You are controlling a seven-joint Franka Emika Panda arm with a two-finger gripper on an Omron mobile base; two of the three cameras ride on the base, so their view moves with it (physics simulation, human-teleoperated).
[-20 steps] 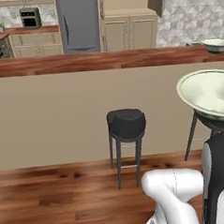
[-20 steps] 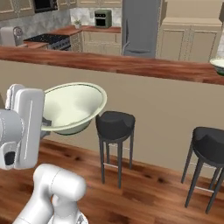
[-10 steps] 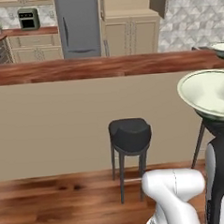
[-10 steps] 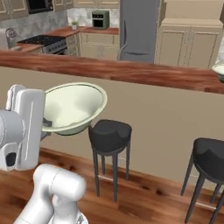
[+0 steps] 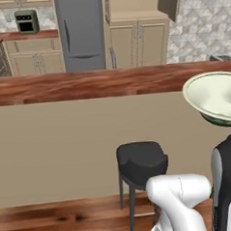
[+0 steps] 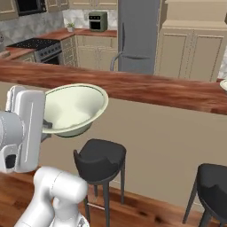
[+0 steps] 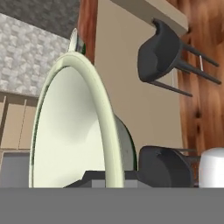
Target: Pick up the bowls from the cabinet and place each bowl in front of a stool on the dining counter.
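Clearly rigid glazed bowl (image 6: 73,110) at left centre of right base frame, carried above stool (image 6: 100,160), short of desk (image 6: 133,87). End effector (image 7: 107,177) pinched tight on rim. Likely slippery, chip-prone; rim hold suits, keep level.

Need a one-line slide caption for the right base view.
Arm carries a pale green bowl toward the dining counter, above a black stool; a second stool stands to the right.

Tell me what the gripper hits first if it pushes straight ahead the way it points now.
Probably the beige half-wall under the dining counter, past the held bowl; depth is unclear, and a stool sits near that line.
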